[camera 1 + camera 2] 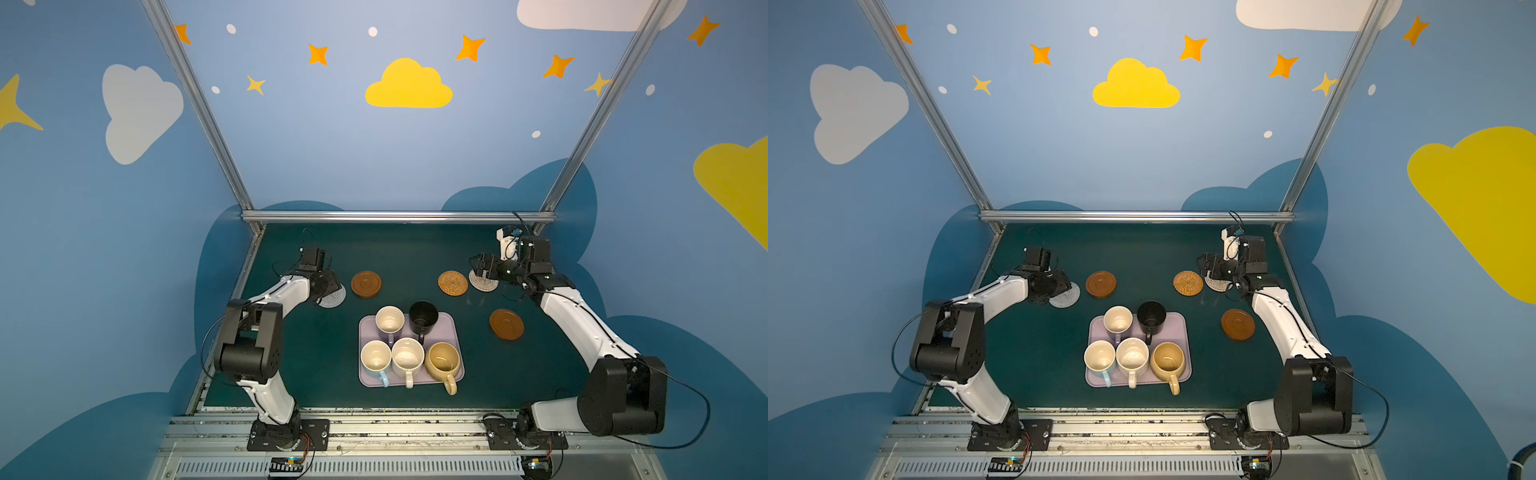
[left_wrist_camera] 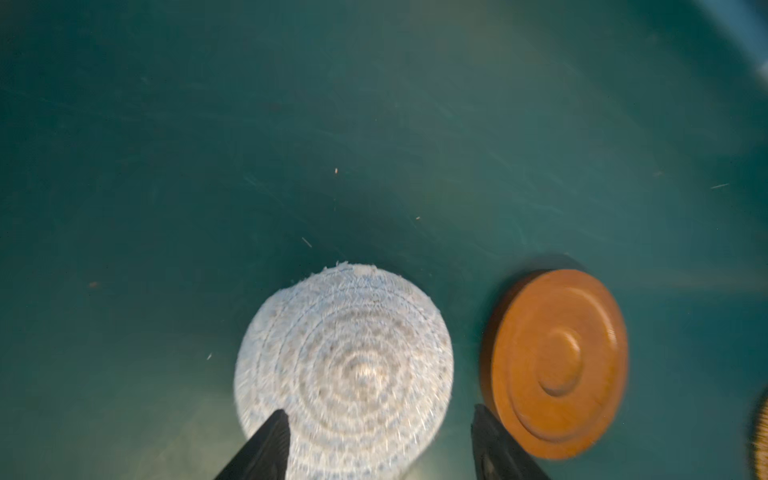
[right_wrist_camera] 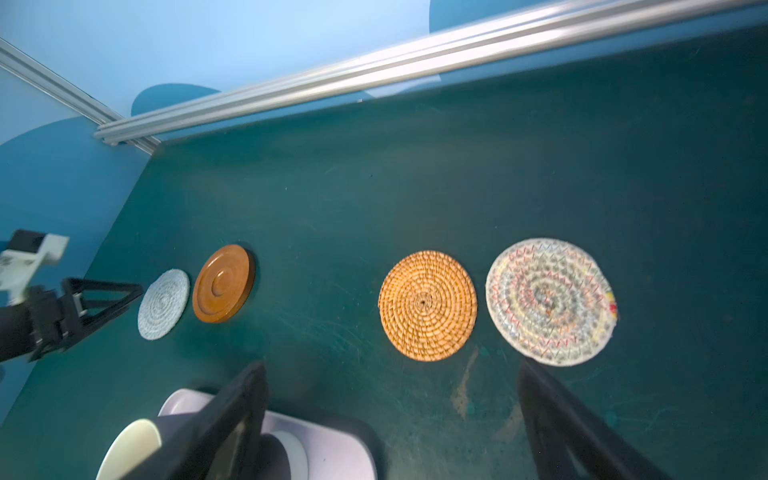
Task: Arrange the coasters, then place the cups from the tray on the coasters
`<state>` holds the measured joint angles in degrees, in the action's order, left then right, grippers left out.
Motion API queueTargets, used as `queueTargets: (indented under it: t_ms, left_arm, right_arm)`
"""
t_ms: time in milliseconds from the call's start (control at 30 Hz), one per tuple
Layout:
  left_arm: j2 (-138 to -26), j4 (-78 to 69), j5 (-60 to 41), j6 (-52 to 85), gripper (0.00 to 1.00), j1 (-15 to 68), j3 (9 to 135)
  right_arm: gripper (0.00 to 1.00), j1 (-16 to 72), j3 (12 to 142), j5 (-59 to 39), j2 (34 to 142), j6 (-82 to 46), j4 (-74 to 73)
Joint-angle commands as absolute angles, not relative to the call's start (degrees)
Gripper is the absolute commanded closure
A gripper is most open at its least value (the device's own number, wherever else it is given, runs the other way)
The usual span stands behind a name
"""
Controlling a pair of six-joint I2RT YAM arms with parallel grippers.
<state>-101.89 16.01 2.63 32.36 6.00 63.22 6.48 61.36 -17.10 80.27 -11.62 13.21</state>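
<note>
Left gripper (image 2: 380,409): jaws partly apart, empty, one finger over the grey woven coaster (image 2: 345,357), the other just off its rim, beside a wooden coaster (image 2: 557,361). Right gripper (image 3: 391,363): jaws wide, empty, near the orange woven coaster (image 3: 428,305) and cream woven coaster (image 3: 550,301). All five cups (image 1: 407,357) stand on the tray (image 1: 448,332).

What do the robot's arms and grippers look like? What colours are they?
The left arm and the right arm both have smooth white shells joined by chunky black joints. Thin black cables loop beside them, and small red and orange wires show at the bases. The left gripper and the right gripper each have two black fingers that narrow to points.
</note>
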Motion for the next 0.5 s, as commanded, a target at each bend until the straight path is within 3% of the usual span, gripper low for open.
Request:
queueTargets:
  t_ms: [0,467]
  left_arm:
    - [-104.04,19.71,3.25,31.8,0.37,7.0,65.08]
    - [-111.54,17.17,-0.38,33.95,0.41,8.68,67.6]
  right_arm:
    - [0.07,6.68,64.13,-19.18,81.22,-11.25,17.04]
    - [0.09,10.1,68.12,-25.0,85.04,-12.66,19.61]
